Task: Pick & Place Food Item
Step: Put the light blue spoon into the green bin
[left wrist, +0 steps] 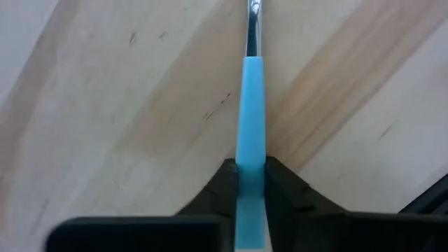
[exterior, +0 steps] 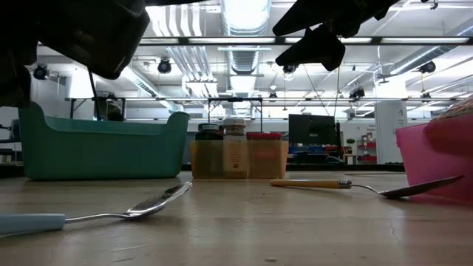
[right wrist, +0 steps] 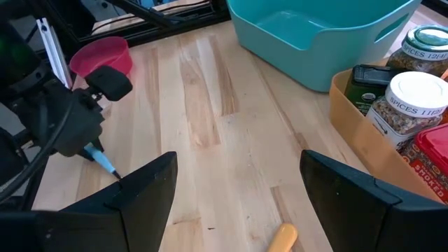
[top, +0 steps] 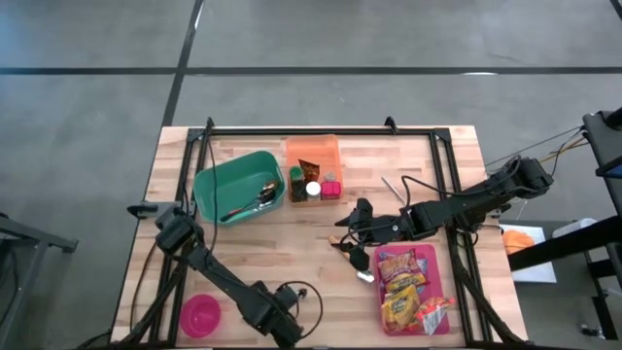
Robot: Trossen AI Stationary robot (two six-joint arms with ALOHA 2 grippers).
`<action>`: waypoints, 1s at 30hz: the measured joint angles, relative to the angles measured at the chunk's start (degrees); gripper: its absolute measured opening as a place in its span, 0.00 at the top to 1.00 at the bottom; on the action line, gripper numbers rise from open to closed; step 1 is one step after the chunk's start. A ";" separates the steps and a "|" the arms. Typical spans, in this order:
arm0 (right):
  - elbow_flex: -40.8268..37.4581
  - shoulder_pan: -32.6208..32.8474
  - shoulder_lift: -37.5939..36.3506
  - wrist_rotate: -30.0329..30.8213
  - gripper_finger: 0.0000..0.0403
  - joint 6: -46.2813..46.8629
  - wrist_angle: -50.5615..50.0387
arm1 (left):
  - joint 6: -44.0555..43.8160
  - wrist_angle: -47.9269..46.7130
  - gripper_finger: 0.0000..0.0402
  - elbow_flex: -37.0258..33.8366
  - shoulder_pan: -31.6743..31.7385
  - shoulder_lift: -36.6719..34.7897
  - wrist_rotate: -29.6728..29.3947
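Snack packets (top: 412, 290), roughly four, pink tray (top: 445, 282)

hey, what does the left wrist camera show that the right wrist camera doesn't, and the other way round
Only the left wrist view shows the left gripper shut on the blue handle, with the metal stem beyond.

Only the right wrist view shows the teal bin, pink bowl, spice jars, an orange handle tip and the right gripper, open.

Both show the wooden table and that blue handle, which the right wrist view sees poking from the left gripper.
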 joint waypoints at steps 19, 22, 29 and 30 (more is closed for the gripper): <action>0.00 0.00 0.00 0.00 0.26 0.00 0.00 | 11.78 -5.37 0.94 0.07 0.20 -3.61 -8.27; 0.00 0.00 0.00 0.00 0.26 0.00 -0.02 | 12.78 -9.43 0.94 0.11 0.16 -5.87 -9.25; 0.00 0.00 0.00 0.00 0.26 0.00 0.00 | 17.29 -16.72 0.94 -0.22 1.30 -10.67 -13.55; 0.00 0.00 0.00 0.00 0.26 0.00 -0.02 | 18.07 -17.61 0.94 -0.22 1.61 -11.14 -14.10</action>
